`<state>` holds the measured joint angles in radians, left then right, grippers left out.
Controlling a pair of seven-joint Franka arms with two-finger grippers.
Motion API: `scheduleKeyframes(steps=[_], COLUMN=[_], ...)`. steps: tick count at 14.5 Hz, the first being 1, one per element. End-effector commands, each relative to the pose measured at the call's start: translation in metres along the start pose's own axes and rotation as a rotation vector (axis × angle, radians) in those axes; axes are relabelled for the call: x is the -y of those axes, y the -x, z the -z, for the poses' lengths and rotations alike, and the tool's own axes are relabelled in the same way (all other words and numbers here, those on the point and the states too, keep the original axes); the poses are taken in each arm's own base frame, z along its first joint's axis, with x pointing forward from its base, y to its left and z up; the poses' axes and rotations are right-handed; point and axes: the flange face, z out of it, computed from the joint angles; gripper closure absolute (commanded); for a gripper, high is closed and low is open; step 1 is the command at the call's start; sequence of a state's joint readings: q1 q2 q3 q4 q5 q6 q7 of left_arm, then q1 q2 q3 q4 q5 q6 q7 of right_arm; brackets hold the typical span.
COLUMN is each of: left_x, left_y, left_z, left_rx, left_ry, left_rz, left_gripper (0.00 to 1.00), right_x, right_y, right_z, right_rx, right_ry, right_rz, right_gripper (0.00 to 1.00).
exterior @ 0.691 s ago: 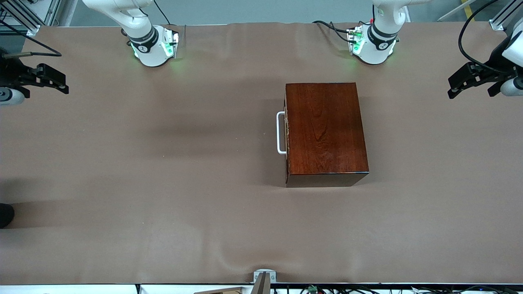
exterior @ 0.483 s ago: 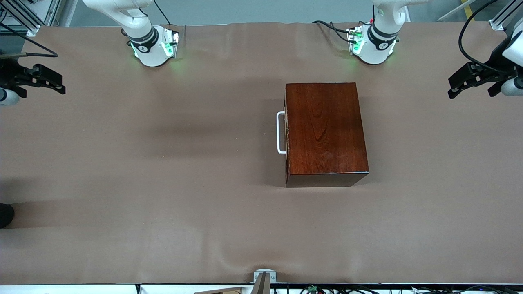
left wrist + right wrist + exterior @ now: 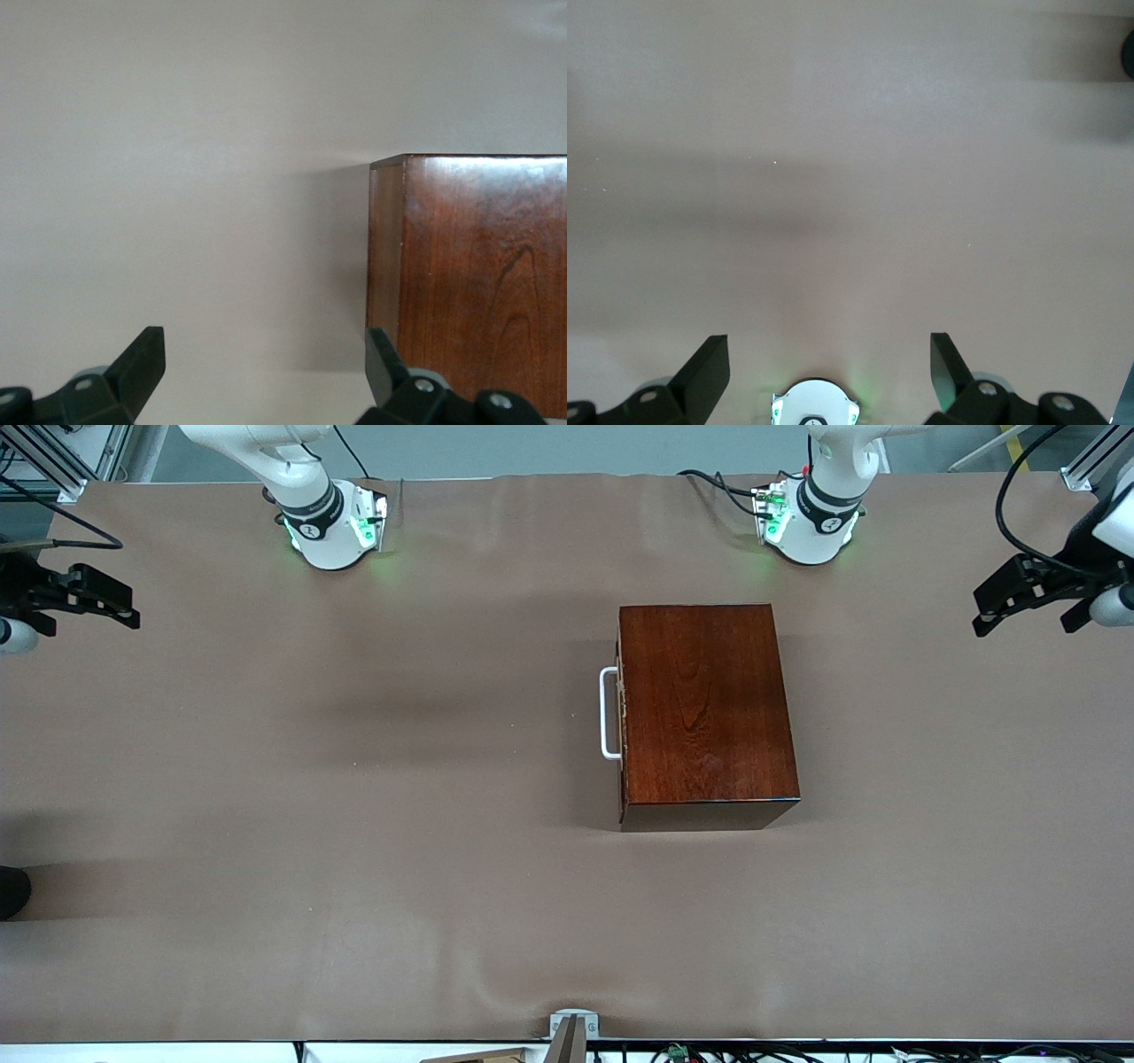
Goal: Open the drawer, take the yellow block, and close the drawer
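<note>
- The right gripper (image 3: pixel 120 607) hangs over the bare table (image 3: pixel 354 824) at the right arm's end, fingers (image 3: pixel 709 367) spread wide and holding nothing.
- The left gripper (image 3: pixel 992 607) hangs over the left arm's end of the table, fingers (image 3: pixel 146 363) likewise apart and empty.
- Between them, toward the left arm's end, sits the wooden box (image 3: pixel 704 708) on the table, well apart from both grippers.
- The drawer is pushed fully in; its white handle (image 3: pixel 608 713) faces the right arm's end.
- The yellow block cannot be seen.
</note>
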<state>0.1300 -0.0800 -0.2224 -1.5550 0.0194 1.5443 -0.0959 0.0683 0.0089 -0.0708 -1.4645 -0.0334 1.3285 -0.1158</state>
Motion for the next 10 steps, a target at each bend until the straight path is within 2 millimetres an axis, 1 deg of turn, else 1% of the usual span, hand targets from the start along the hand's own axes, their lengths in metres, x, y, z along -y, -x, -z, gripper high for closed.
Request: scheduleKeyframes(steps=[1, 3, 4, 5, 6, 7, 9, 10], left_x=[-0.036, -0.060, -0.071, -0.088, -0.111, -0.134, -0.181, -0.211], left_y=[-0.002, -0.002, -0.003, -0.006, -0.006, -0.006, -0.003, 0.000], left_z=[-0.002, -0.008, -0.015, -0.026, -0.031, -0.041, -0.063, -0.069], left_rx=[0.017, 0.027, 0.040, 0.063, 0.071, 0.090, 0.126, 0.118], left_ry=[0.009, 0.012, 0.016, 0.026, 0.035, 0.043, 0.056, 0.050], left_rz=[-0.071, -0.114, -0.136, -0.167, -0.209, -0.243, -0.229, -0.263], left_gripper=[0.00, 0.00, 0.00, 0.00, 0.00, 0.00, 0.00, 0.00], right_x=[-0.005, -0.003, -0.003, -0.006, -0.007, -0.008, -0.009, -0.010], right_y=[0.001, 0.001, 0.001, 0.001, 0.002, 0.002, 0.002, 0.002], right_z=[0.003, 0.004, 0.003, 0.003, 0.003, 0.003, 0.003, 0.002], right_rx=[-0.009, -0.012, -0.011, -0.011, -0.009, -0.009, -0.009, -0.006], right_ry=[-0.011, -0.009, -0.007, -0.009, -0.010, -0.010, -0.010, -0.009], right_rz=[-0.007, -0.001, -0.001, -0.005, -0.008, -0.010, -0.011, -0.013], right_gripper=[0.00, 0.00, 0.00, 0.00, 0.00, 0.00, 0.00, 0.00])
